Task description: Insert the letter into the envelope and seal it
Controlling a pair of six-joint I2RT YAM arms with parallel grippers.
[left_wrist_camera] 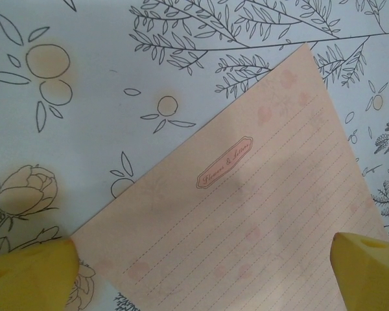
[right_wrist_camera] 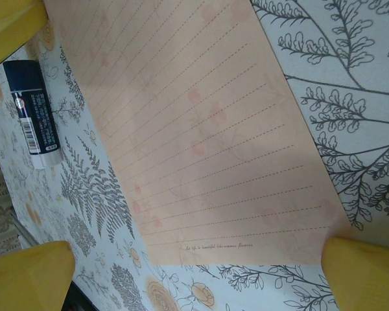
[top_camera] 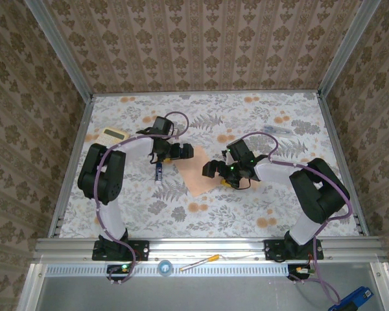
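Top view: one letter (top_camera: 196,176) lies flat mid-table on the floral table (top_camera: 259,214), turned diagonally, lined face up. The left gripper (top_camera: 176,153) is over its far-left corner and the right gripper (top_camera: 219,173) is at its right edge. The jaw gap is too small to read from up here.

This view alone also has a pale tan flat rectangle (top_camera: 115,134) near the far-left corner of the table (too small to tell what it is), well apart from the letter. There is also one pen (top_camera: 198,263) on the front rail.

One dark blue tube (top_camera: 159,172) lies just left of the letter.

Left wrist: the left gripper (left_wrist_camera: 198,278) is spread wide, with two yellow fingertips (left_wrist_camera: 26,275) at the lower corners and nothing pinched between them. The letter (left_wrist_camera: 259,194) runs under the gap. Only here can you see a small oval printed label on the sheet. The left fingertip sits right at the paper's corner (contact can't be told).

Right wrist: the right gripper (right_wrist_camera: 194,275) is also spread wide and grips nothing. Its two fingertips (right_wrist_camera: 366,272) straddle the letter (right_wrist_camera: 201,129) at the end carrying a tiny printed line. The dark blue tube (right_wrist_camera: 34,113) shows a barcode label and a white end (glue stick by the look), close beside the sheet's long edge but not touching it. A third yellow pad (right_wrist_camera: 10,26) sits top-left; I can't tell whose it is.

Counts: letters 1, tubes 1, pens 1, tan rectangles 1, arms 2, grippers 2.
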